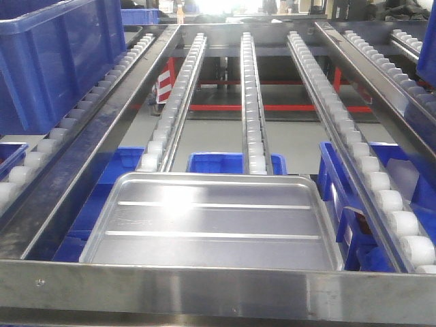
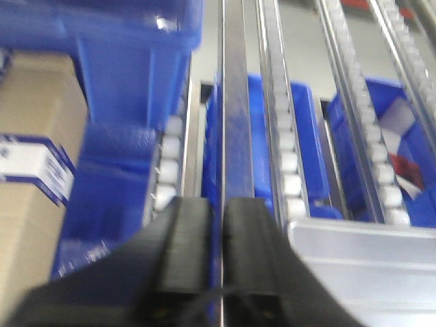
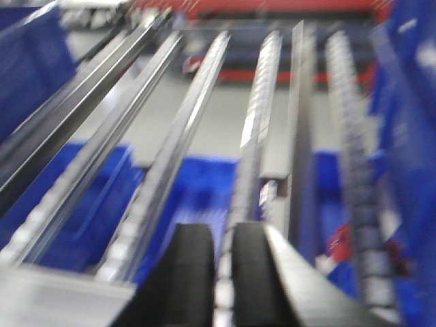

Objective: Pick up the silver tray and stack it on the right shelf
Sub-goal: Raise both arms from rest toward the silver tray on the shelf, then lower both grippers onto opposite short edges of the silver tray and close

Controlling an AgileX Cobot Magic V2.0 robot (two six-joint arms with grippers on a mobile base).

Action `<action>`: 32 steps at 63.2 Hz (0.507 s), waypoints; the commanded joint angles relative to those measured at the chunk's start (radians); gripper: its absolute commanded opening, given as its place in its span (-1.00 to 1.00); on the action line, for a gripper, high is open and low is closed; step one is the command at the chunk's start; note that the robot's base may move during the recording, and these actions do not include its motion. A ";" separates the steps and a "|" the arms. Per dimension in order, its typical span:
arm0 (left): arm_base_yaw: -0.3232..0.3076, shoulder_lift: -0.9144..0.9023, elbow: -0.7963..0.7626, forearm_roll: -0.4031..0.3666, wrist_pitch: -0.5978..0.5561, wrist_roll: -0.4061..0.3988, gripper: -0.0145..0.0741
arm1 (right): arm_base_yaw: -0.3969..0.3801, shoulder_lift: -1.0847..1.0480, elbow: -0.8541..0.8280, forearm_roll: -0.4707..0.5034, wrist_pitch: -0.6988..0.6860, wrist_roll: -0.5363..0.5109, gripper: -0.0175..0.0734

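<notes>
I count one silver tray (image 1: 218,225), three white roller rails (image 1: 252,102) in the middle bay, one big blue crate (image 1: 54,54) on the left rack, and two grippers. The tray lies flat at that bay's near end with its near rim against the front bar (image 1: 218,289), left of the right shelf (image 1: 388,65) and not on it. The left gripper (image 2: 221,231) sits just left of the tray's far left corner and the right gripper (image 3: 223,272) is near its right side, both with black fingers almost touching and gripping nothing.
</notes>
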 commanded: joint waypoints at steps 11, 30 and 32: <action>-0.215 0.101 -0.081 -0.029 -0.021 0.002 0.13 | 0.259 0.211 -0.117 0.103 -0.026 0.002 0.44; -0.669 0.326 -0.120 0.003 -0.106 -0.005 0.08 | 0.394 0.465 -0.163 0.221 -0.060 0.003 0.44; -0.667 0.364 -0.127 -0.020 -0.110 -0.011 0.05 | 0.394 0.483 -0.174 0.226 -0.044 0.003 0.44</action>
